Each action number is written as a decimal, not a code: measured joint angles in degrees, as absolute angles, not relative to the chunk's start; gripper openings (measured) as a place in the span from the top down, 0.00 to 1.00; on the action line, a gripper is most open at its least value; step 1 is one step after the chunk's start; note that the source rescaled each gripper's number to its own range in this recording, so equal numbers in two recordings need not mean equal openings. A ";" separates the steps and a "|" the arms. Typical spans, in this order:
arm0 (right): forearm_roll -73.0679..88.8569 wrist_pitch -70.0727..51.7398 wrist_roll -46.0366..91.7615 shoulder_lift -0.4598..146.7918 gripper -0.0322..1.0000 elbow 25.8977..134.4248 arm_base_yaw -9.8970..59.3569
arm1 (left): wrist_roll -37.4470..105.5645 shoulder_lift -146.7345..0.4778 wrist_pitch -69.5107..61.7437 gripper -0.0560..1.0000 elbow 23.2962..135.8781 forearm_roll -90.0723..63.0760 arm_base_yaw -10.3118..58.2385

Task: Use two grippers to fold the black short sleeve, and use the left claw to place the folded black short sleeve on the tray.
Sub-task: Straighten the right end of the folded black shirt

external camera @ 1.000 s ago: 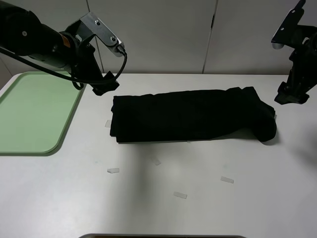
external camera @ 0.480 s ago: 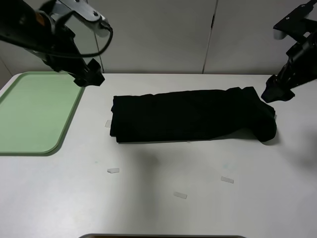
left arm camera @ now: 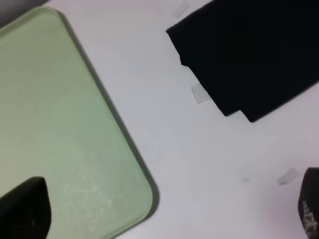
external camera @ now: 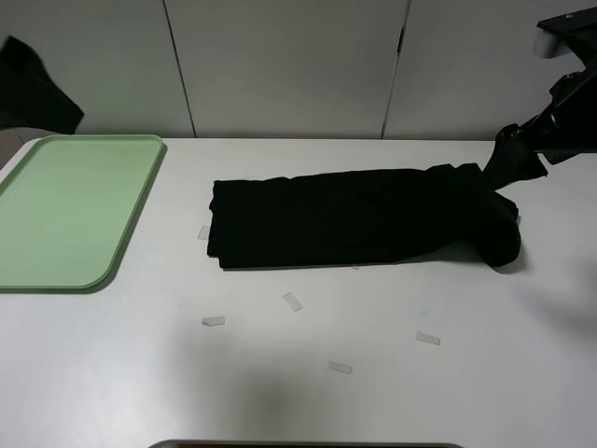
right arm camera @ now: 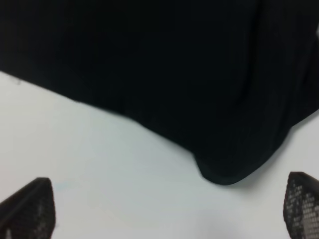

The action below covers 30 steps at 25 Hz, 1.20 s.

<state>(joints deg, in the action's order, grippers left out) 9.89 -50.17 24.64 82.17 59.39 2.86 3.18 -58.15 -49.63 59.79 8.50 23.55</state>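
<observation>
Black shirt (external camera: 354, 224) lay apart at 3 o'clock of tray (external camera: 56, 219), long axis 9-to-3 | right gripper (external camera: 508, 168) nearer, at its 2 o'clock end, wide open, empty | left claw (left arm camera: 167, 209) wide open, empty, above tray's edge, shirt toward 3 o'clock

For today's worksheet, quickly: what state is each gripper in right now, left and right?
Left gripper: open, holding nothing.
Right gripper: open, holding nothing, by the black short sleeve.
</observation>
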 joint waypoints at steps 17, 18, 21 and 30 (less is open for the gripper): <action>15.34 -51.91 24.20 82.13 0.00 59.39 2.86 | -2.02 -19.72 -54.69 0.01 41.13 8.50 23.55; 15.70 -51.91 24.20 82.13 0.00 59.39 2.86 | -2.02 -17.85 -54.69 0.01 40.18 8.50 23.55; 16.21 -51.91 24.20 82.13 0.00 59.39 2.86 | -2.13 -13.29 -55.01 0.02 37.69 8.50 23.55; 16.39 -51.92 24.14 82.13 0.00 59.39 2.86 | -3.73 -9.49 -60.67 0.02 30.69 5.43 23.55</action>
<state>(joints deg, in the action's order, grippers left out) 16.39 -51.92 24.14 82.13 59.39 2.86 -3.73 -9.49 -60.67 30.69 5.43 23.55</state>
